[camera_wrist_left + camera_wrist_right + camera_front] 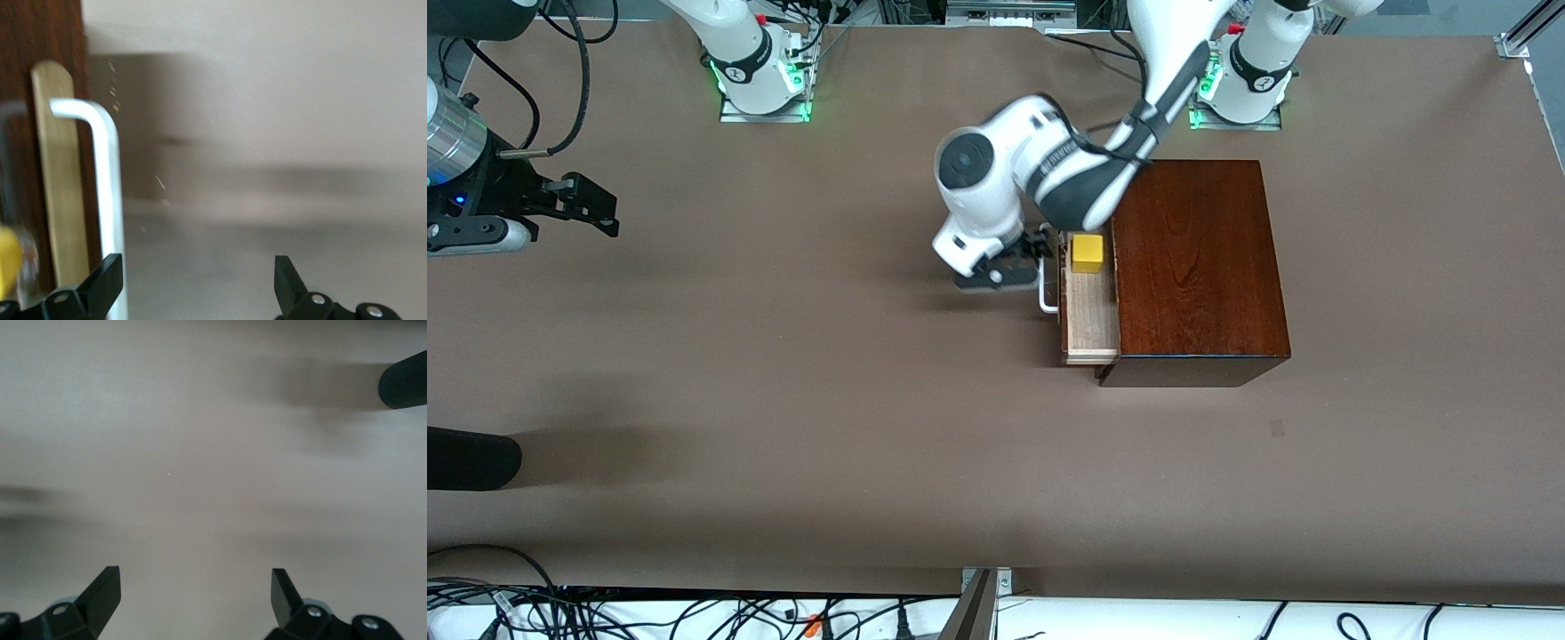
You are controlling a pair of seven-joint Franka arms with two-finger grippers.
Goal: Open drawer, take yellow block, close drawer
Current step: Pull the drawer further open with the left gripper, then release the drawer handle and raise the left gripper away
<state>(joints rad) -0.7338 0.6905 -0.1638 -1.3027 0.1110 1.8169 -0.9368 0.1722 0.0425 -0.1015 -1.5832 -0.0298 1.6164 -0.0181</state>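
Observation:
The drawer (1089,316) of the dark reddish-brown wooden box (1196,267) stands partly pulled out toward the right arm's end of the table, its pale interior showing. The yellow block (1088,252) sits inside it, at the end nearer the robots' bases; its edge (5,261) shows in the left wrist view. My left gripper (1039,244) hangs open just in front of the white handle (1047,300), holding nothing. In the left wrist view the handle (107,173) runs beside one fingertip (107,275) of the left gripper (197,277). My right gripper (605,212) waits open over bare table (195,590).
A black rounded object (471,458) lies at the right arm's end of the table, nearer the front camera, and also shows in the right wrist view (403,383). The brown tabletop (827,356) spreads wide around the box. Cables run along the table's edges.

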